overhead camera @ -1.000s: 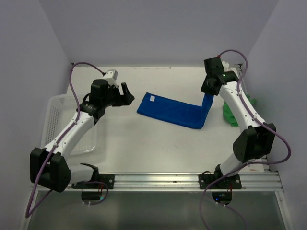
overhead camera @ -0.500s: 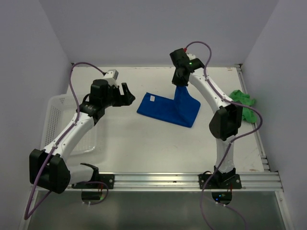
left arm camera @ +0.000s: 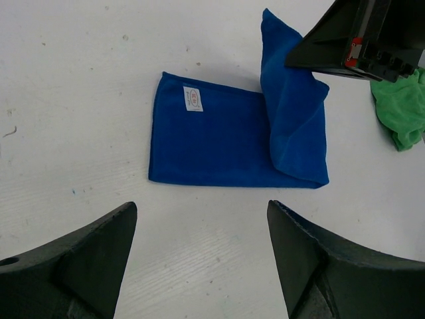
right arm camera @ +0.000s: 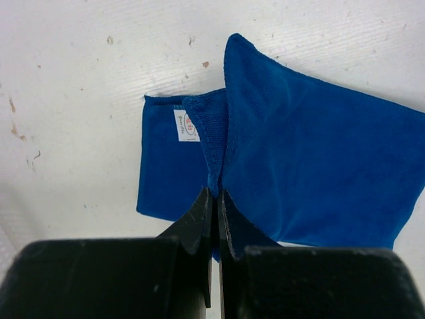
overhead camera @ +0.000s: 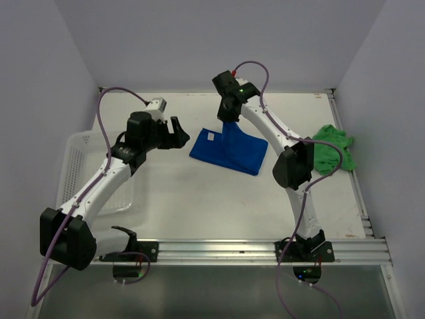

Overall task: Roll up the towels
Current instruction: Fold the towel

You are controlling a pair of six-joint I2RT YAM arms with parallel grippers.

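Note:
The blue towel lies flat at the middle back of the table, a white label near its left end. My right gripper is shut on its lifted right end, holding it up above the towel's middle; the pinched edge runs out from between the fingertips of that gripper. The green towel lies crumpled by the right edge, also the green towel at the right of the left wrist view. My left gripper hovers open just left of the blue towel, nothing between the fingers of this gripper.
A white mesh basket stands at the table's left edge beneath my left arm. The right arm's forearm stretches across the back right of the table. An aluminium rail runs along the near edge.
My right gripper has carried the blue towel's right end leftward, from the right side to over the towel's middle. The left arm has barely moved.

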